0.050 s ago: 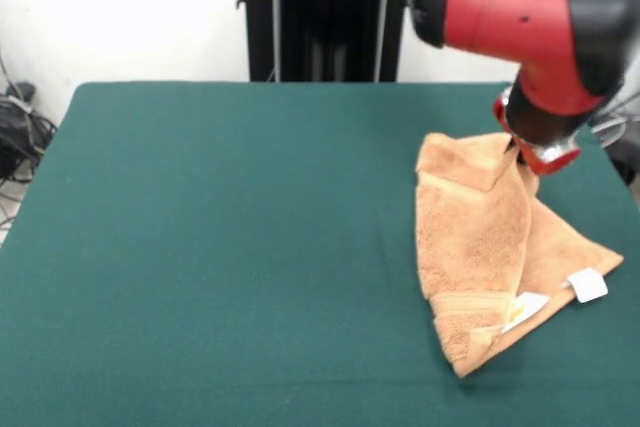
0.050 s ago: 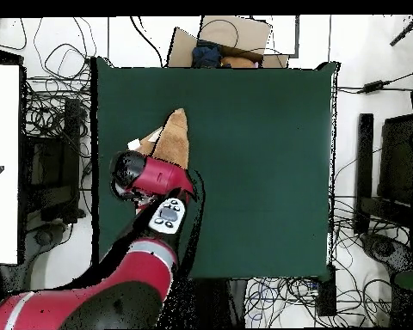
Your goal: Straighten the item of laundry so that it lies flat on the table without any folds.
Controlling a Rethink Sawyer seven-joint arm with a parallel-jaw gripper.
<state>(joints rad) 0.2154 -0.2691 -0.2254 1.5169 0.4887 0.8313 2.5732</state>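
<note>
The gripper (image 1: 516,147) hangs at about two o'clock over the counter (image 1: 220,247) in the front view. It seems to be pinched shut on the top edge of the towel (image 1: 475,247), though the arm's red wrist hides the fingers themselves. The cloth is at most slightly raised at that hold, doubled on itself, and trails down toward five o'clock, where its lower end rests on the green top. Two small white tags show near that lower end. From overhead the towel (image 2: 174,137) is a narrow wedge close to the counter's (image 2: 261,172) nine o'clock edge, partly under the arm. The step in hand looks like lifting to unfold. Next, I judge, the held edge must be drawn outward, away from the resting end, then lowered so the layers spread flat.
</note>
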